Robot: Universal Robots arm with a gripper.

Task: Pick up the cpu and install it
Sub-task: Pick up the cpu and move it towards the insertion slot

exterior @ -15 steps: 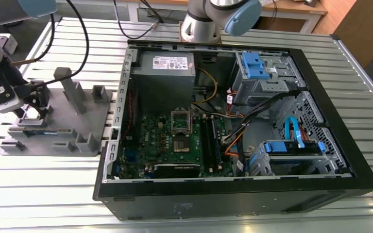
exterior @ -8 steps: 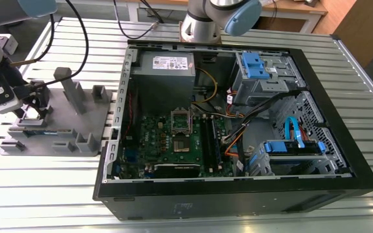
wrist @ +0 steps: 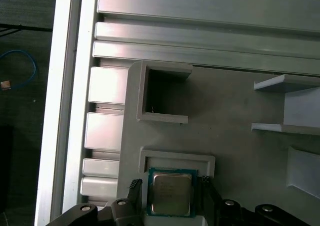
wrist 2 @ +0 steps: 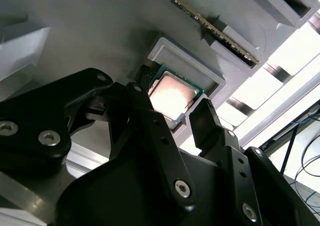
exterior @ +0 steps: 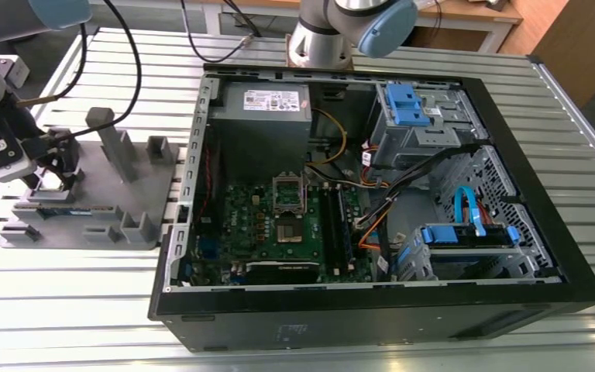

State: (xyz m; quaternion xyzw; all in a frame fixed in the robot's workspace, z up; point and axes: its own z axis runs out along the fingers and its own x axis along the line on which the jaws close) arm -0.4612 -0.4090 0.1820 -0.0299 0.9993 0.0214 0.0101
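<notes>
Just off the open black computer case [exterior: 380, 232], at nine o'clock from it in the exterior view, the arm's black gripper [exterior: 55, 183] hangs low over a grey plastic block tray [exterior: 91, 194] on the slatted metal tabletop [exterior: 70, 294]. Inside the case the green circuit board [exterior: 276, 232] lies flat, with its metal-framed socket [exterior: 288, 194] towards twelve o'clock on the board.

In the second wrist view, the cpu [wrist 2: 172, 93], a small flat square chip with a dull silvery top, sits in a raised grey pocket [wrist 2: 192, 60] of the tray. The gripper [wrist 2: 171, 99] is spread narrowly, with one black finger [wrist 2: 142, 98] on each side of the chip. A long thin memory stick [wrist 2: 215, 23] stands on edge in a slot just beyond the pocket.

In the first wrist view, the cpu [wrist: 171, 193] lies in that pocket [wrist: 177, 158] between the fingers [wrist: 135, 186] of the gripper [wrist: 170, 186]. A slim gap shows at each edge, so the chip is not clamped. A square grey recess [wrist: 165, 118] stands nearby on the tray.
</notes>
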